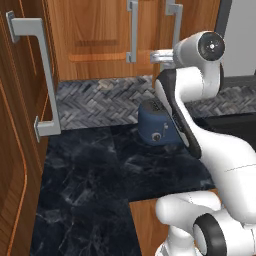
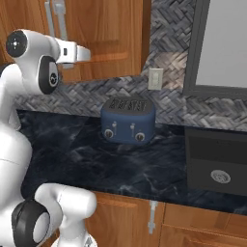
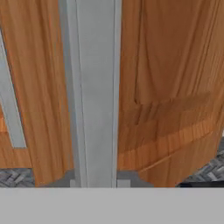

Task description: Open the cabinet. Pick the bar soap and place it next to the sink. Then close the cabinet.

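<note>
Right before me runs a grey bar handle (image 3: 95, 92), top to bottom through the middle, so close that it is broad and blurred, and my hand is closed on it. Behind it lies the warm-brown cabinet (image 3: 168, 78), its raised panel and curved lower edge to the right of the bar. A second grey handle (image 3: 9, 113) slants along the left edge, and grey herringbone tiles (image 3: 17, 177) peek out under the wood at both bottom corners.
</note>
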